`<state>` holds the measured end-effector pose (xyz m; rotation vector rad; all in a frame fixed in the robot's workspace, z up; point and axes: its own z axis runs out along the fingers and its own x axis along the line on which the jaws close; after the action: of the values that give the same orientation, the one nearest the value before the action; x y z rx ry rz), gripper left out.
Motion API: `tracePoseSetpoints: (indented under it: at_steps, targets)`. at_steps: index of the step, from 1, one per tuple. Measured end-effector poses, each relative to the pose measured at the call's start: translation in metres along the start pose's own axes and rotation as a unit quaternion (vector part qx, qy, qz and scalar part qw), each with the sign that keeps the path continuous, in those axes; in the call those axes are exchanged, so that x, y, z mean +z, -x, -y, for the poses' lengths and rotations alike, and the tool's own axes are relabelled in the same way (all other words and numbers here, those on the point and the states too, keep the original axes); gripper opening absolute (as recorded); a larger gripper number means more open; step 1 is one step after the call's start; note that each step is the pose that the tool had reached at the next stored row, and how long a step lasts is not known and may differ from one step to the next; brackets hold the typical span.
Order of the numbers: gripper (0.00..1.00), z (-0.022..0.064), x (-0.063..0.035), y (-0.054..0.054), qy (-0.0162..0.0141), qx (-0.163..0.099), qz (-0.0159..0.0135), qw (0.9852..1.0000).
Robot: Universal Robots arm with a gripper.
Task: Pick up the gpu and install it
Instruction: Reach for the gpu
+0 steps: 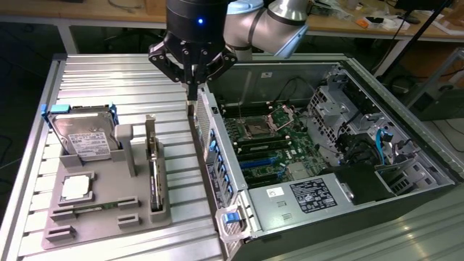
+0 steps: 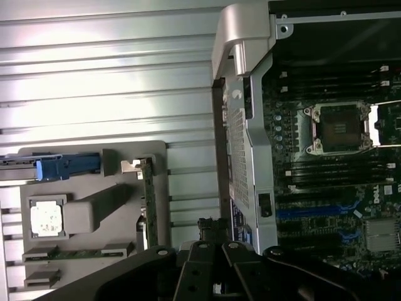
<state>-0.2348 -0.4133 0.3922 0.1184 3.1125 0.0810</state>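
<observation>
The gpu [image 1: 153, 163] stands on its long edge in a slot of the grey holder tray [image 1: 108, 217], green board upright with its silver bracket at the far end. The wrist view has the gpu [image 2: 149, 204] as a thin green strip. My gripper [image 1: 192, 89] hangs shut with nothing in it, above the open computer case's rear wall [image 1: 206, 117] and apart from the gpu, toward the exterior view's right of it. In the wrist view the gripper [image 2: 212, 228] has its tips pressed together over the case edge.
A silver hard drive [image 1: 83, 135] with blue tabs, a processor chip [image 1: 76, 187] and a memory stick [image 1: 94, 207] share the holder tray. The open case shows the motherboard [image 1: 272, 144] with blue card slots [image 1: 257, 162]. Everything rests on a ribbed metal table [image 1: 108, 81].
</observation>
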Motion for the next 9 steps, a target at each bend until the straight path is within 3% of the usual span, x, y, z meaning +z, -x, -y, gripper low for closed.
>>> tracePoseSetpoints:
  at_steps: [9]
  targets:
    - [0.11,0.0014,-0.0002,-0.0059,0.0,0.0,0.0,1.0]
